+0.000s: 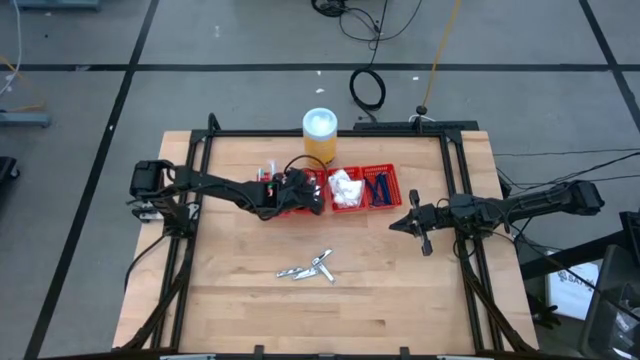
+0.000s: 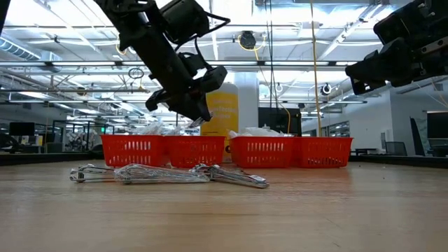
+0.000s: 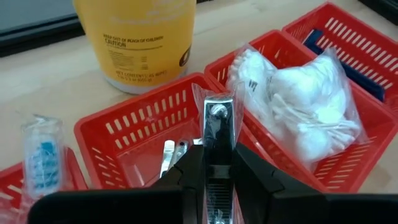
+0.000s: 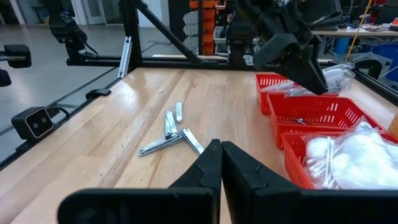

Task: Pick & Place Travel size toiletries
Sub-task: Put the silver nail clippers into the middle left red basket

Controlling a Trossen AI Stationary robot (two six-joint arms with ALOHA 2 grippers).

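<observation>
silvery metal pieces (image 1: 308,268) in clear wrap lie loose near the front middle of the wooden desk (image 1: 230,310), bunched so that a firm count is hard: the right wrist view shows about four, overlapping in part. further back stands the red tray (image 1: 384,207) with four compartments in a row. the left tool (image 1: 291,192) hangs over the second compartment from the left, its fingers (image 3: 186,180) closed on one wrapped silvery piece (image 3: 216,134) that stands upright between them above the basket; the piece's lower end is hidden by the fingers. two or so more silvery pieces (image 3: 173,154) lie already in that compartment, partly covered by the tool. the leftmost compartment holds a blue-and-white stick in clear wrap (image 3: 42,155), cut off at the picture's edge in the left wrist view, so how many are there cannot be told. the third compartment is filled with white crinkly packets (image 3: 292,102), too heaped to count. the fourth holds dark blue razors (image 1: 379,189), only partly seen and hard to number. the right tool (image 1: 418,227) hovers above the desk off the tray's right end, its fingers shut together and empty. behind the tray stands one orange jar with a white lid (image 1: 320,134), its top cut off in the left wrist view.
</observation>
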